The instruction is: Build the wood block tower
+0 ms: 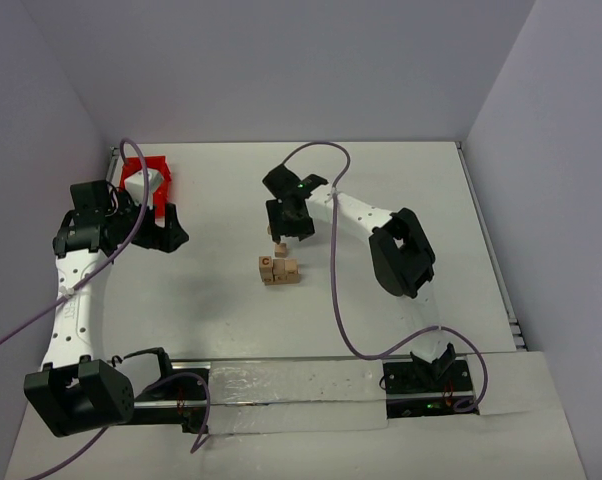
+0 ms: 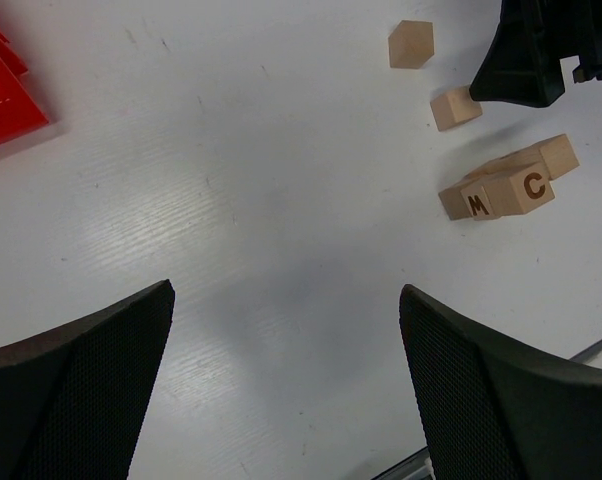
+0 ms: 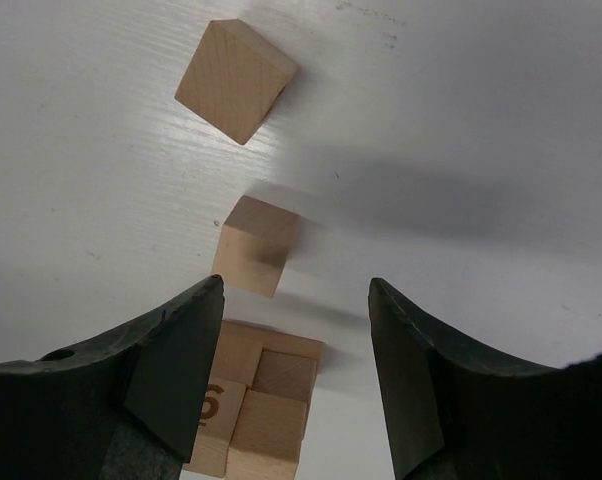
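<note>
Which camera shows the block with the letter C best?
Left wrist view: the C block shows its letter whole and clear. The top view shows it tiny. In the right wrist view a finger hides part of it.

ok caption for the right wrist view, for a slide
Open, empty right gripper near a cluster of wooden cubes, with a nearer loose cube and a farther loose cube on the table.

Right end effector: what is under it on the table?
Below the open right end effector lie a far cube, a nearer cube and a cluster of cubes. One finger covers part of the cluster, hiding its cube count.
</note>
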### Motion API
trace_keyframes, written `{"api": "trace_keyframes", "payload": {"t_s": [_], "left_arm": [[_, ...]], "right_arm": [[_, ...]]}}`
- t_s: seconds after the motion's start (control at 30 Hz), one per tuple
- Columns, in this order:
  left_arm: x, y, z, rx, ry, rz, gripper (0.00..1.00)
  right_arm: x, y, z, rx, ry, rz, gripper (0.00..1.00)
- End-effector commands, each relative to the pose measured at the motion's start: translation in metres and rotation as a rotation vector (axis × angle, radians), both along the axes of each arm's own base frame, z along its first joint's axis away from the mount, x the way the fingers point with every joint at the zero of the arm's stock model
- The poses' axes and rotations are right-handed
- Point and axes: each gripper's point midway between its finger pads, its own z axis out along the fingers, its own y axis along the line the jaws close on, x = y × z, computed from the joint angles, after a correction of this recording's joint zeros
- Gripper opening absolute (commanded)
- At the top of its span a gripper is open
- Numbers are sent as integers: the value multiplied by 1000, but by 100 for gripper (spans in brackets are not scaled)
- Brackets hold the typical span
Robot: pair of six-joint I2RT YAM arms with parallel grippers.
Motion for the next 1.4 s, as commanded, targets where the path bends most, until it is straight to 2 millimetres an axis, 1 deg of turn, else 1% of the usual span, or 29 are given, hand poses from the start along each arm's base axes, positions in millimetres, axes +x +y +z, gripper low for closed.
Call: {"api": "trace_keyframes", "payload": {"t_s": [0.0,0.1,0.2,0.4,0.53,0.73,0.83,0.87,0.9,0.97,1.07,1.17,1.23,1.37], "left_arm": [[-3,2,2,6,-19,-4,99],[-3,2,-1,2,-15,-8,99],[-2,2,-1,1,-15,-10,99],[-3,4,-2,7,-19,-7,99],[-6,5,-5,4,-8,-10,99],[-5,7,-5,9,-11,-12,99],[-3,8,-5,12,-12,-12,99],[-3,8,-6,12,-11,-12,99],[-3,8,-6,9,-10,-11,99],[-2,8,-6,7,-8,-12,99],[0,9,-6,5,-7,-12,99],[3,10,-6,6,-7,-9,99],[5,10,-6,2,-5,-10,99],[7,6,-3,-16,-7,-41,99]], "right_arm": [[6,13,13,26,-29,-10,68],[12,19,15,31,-44,-15,69],[14,21,11,21,-46,-14,68],[9,21,-1,-5,-27,-1,68],[10,20,-8,-24,-20,2,66],[6,18,-20,-41,5,0,63],[7,16,-22,-45,8,-2,58],[8,16,-22,-45,6,-4,56],[8,14,-23,-46,10,-5,51],[10,10,-25,-50,15,-11,47],[9,5,-29,-58,26,-15,43],[13,-4,-32,-67,32,-25,38],[17,-14,-30,-74,29,-29,32],[27,-34,-18,-82,1,-5,24]]}}
